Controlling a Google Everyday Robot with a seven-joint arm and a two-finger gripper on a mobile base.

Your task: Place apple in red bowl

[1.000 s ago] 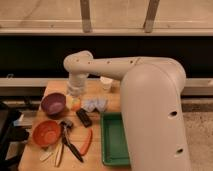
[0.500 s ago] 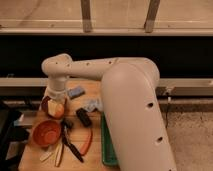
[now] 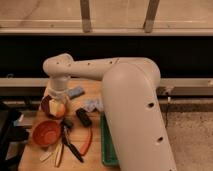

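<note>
My arm (image 3: 127, 95) has swung left across the table (image 3: 30, 155) and my gripper (image 3: 58, 102) now hangs over the purple bowl (image 3: 46, 105), beside the red bowl (image 3: 46, 133). The apple (image 3: 56, 108) sits under the gripper; whether I hold it I cannot tell. I judge the red bowl is near. The apple is round, with no long axis.
</note>
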